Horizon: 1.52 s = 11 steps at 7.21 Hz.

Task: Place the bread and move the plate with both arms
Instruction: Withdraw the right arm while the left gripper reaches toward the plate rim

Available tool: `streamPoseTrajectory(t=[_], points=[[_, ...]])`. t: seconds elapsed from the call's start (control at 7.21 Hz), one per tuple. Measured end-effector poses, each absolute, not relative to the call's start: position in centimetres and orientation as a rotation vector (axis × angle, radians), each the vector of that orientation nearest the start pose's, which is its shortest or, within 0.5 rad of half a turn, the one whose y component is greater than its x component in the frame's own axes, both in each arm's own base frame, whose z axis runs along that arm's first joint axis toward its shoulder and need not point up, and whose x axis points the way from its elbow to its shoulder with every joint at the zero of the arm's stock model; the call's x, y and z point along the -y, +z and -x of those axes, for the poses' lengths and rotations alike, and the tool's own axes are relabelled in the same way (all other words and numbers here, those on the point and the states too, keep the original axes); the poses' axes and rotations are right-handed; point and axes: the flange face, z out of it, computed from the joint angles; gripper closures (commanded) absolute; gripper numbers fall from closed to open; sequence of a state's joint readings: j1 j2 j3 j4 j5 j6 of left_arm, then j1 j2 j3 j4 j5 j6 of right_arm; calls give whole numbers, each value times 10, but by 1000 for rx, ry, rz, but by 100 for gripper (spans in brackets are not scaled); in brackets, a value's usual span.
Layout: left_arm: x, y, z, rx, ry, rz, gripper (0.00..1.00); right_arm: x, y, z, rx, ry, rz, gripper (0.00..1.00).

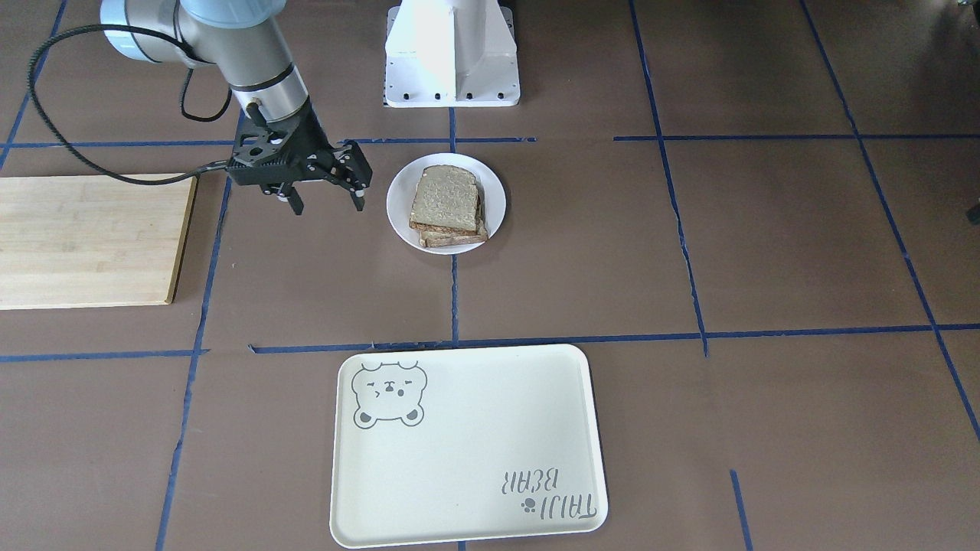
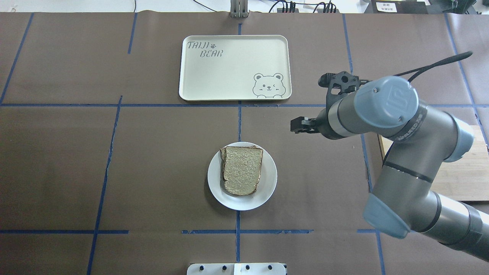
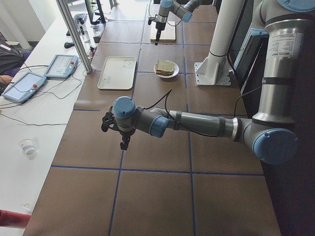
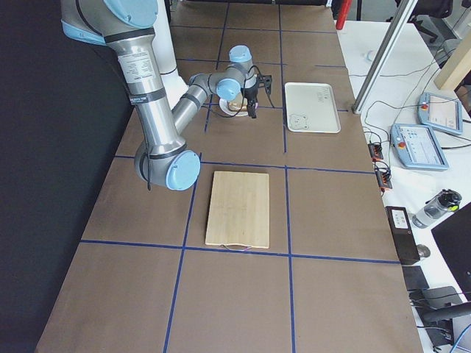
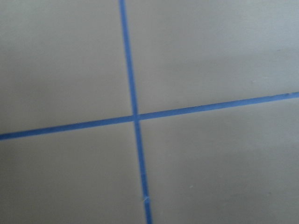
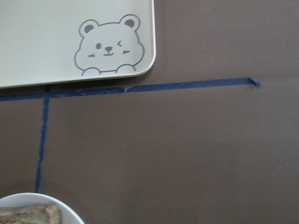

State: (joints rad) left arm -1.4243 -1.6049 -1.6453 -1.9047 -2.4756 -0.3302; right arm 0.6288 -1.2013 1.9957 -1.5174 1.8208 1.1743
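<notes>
The small white plate (image 1: 398,200) sits near the table's middle, also in the overhead view (image 2: 269,179). A bread slice (image 1: 445,199) lies on it on top of a second slice; it also shows in the overhead view (image 2: 242,173). My right gripper (image 1: 326,203) hangs open and empty a little above the table, beside the plate toward the wooden board, apart from it. The right wrist view shows the plate's rim (image 6: 70,212) and a bread corner (image 6: 32,215). My left gripper (image 3: 123,142) shows only in the exterior left view, far from the plate; it is open.
The cream bear tray (image 1: 467,459) lies across the table from the plate, also in the overhead view (image 2: 214,76). A wooden cutting board (image 1: 92,241) lies on my right side. The white pedestal (image 1: 452,53) stands behind the plate. Blue tape lines cross the brown table.
</notes>
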Motion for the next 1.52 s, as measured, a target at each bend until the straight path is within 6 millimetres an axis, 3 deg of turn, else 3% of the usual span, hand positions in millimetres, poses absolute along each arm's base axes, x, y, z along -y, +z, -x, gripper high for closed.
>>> streamPoseTrajectory(t=[0.28, 0.55, 0.83, 1.11, 1.25, 1.52], points=[[515, 512, -112, -1105, -89, -154, 0, 452, 305, 333, 748, 5, -190, 0], [513, 459, -179, -1226, -191, -70, 0, 475, 360, 257, 711, -102, -168, 0], [499, 430, -236, -1299, -259, -28, 0, 483, 416, 188, 705, -192, -139, 0], [464, 411, -299, -1407, -353, 6, 5, 486, 464, 128, 748, -195, -88, 0], [448, 400, -325, -1456, -392, 36, 13, 485, 482, 106, 778, -164, -59, 0], [425, 372, -368, -1523, -439, 99, 19, 488, 499, 88, 827, -122, -18, 0]])
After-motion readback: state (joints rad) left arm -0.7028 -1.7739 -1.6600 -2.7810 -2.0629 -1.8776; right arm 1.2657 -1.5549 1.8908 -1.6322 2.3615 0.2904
